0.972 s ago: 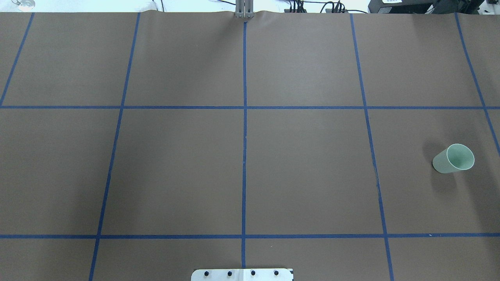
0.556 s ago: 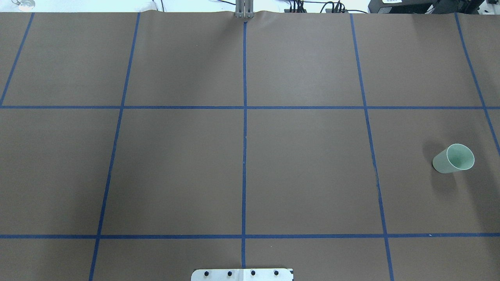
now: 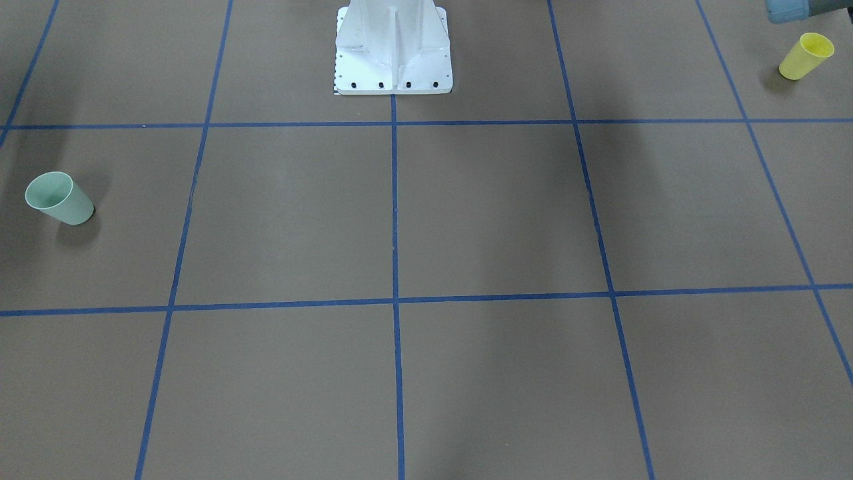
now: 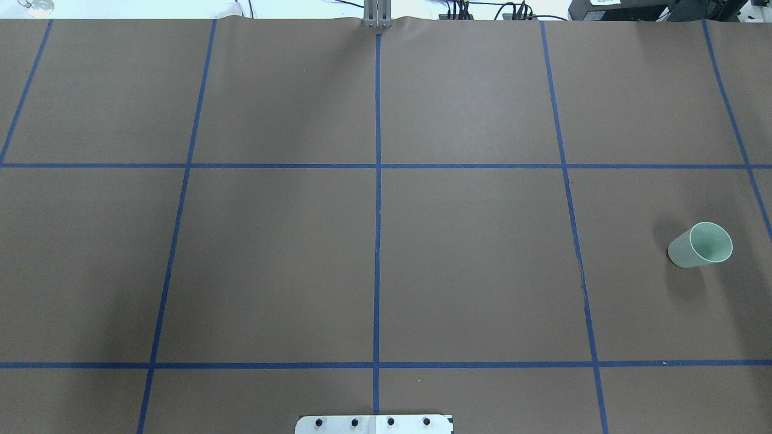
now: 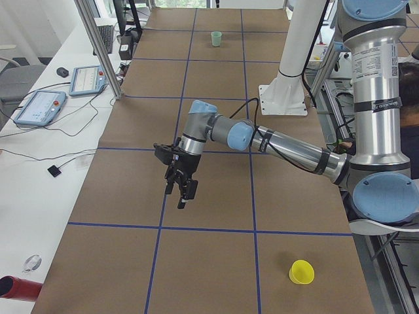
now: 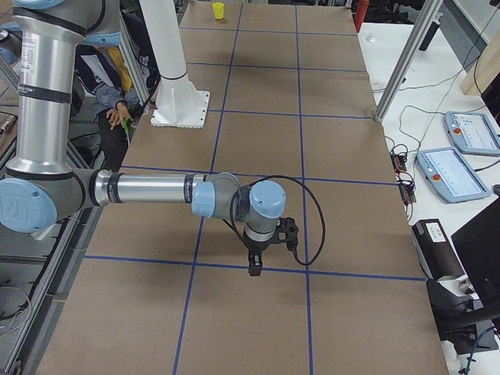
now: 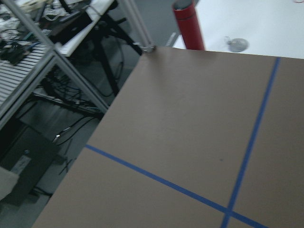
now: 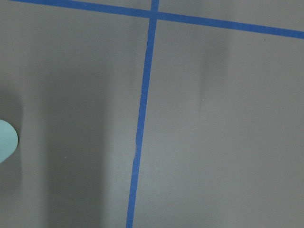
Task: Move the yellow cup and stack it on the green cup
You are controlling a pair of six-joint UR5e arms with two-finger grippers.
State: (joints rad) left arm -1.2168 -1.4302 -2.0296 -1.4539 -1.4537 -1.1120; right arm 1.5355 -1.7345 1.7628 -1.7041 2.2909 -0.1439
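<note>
Yellow cup (image 3: 806, 56), a small bright yellow tapered plastic tumbler with no handle, stands upright and mouth-up near the robot's left end of the brown, blue-taped counter (image 3: 493, 213), on the robot's side of it. It looks light, thin-walled and smooth, so I judge it quick to slip or tip under a careless touch, yet stiff enough for a gentle pinch; the best hold seems across the wall just under the wider rim, or over one rim edge from above. The jaws of the left arm (image 5: 288, 147) hang above the counter well apart from it, towards the middle; they are wide open. The green cup (image 4: 699, 245), a pale mint-green plastic tumbler, stands upright at the opposite end; the right arm (image 6: 148, 190) holds its jaws above the counter there, their spread impossible to tell.
</note>
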